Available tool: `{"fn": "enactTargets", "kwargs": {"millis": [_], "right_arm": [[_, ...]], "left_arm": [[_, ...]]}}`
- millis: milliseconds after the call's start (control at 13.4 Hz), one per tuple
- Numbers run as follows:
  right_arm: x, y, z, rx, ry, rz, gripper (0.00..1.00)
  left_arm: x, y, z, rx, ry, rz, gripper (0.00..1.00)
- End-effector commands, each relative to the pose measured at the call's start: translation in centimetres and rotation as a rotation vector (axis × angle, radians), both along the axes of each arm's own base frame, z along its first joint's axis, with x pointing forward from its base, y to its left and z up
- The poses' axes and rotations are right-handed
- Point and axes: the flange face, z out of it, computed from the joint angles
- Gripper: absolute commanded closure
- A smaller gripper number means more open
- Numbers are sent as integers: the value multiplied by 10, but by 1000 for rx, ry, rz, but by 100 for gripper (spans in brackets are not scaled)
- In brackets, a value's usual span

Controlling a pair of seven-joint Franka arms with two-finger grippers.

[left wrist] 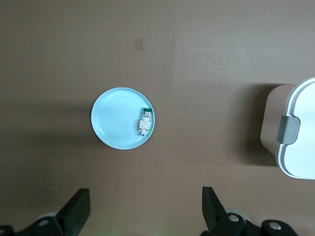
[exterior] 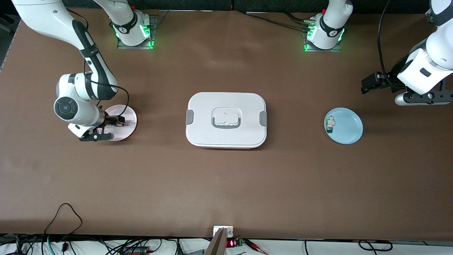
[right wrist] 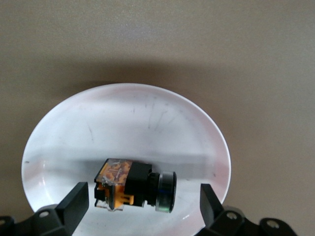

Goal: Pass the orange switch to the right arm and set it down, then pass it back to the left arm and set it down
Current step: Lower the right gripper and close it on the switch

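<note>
The right gripper (exterior: pixel 115 122) is hanging low over the pink plate (exterior: pixel 129 117), fingers (right wrist: pixel 74 199) spread wide, and the orange switch (right wrist: pixel 133 184) is lying on its side on that plate, right between the two fingertips but not gripped. The left gripper (exterior: pixel 368 85) is waiting up in the air near the left arm's end of the table, jaws standing wide apart with nothing in them. Below and a little ahead of it is sitting the blue plate (exterior: pixel 348 125), with a small white-and-green component (exterior: pixel 330 124) resting near its rim. The white box (exterior: pixel 226 119) is sitting mid-table between the two plates, lid on, well apart from both grippers.
</note>
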Motion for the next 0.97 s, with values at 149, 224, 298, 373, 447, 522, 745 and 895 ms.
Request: {"fn": "enactTargets", "kwargs": {"millis": [149, 224, 298, 373, 447, 522, 745, 895], "right_arm": [[-3, 11, -7, -15, -1, 19, 0], [-4, 10, -9, -20, 3, 28, 0], [-4, 10, -10, -25, 5, 35, 0], [-5, 9, -11, -25, 8, 34, 0], [-7, 8, -14, -24, 8, 35, 0], [-10, 9, -16, -23, 10, 36, 0], [-14, 6, -23, -20, 11, 32, 0], [-16, 6, -28, -19, 18, 31, 0]], "left_arm": [[-3, 2, 5, -20, -4, -19, 0], [-3, 2, 5, -20, -4, -19, 0], [-3, 2, 5, -20, -4, -19, 0], [-3, 2, 5, -20, -4, -19, 0], [-3, 2, 5, -20, -4, -21, 0], [-3, 2, 5, -20, -4, -19, 0], [-3, 2, 4, -20, -2, -19, 0], [-3, 2, 4, -20, -2, -19, 0]]}}
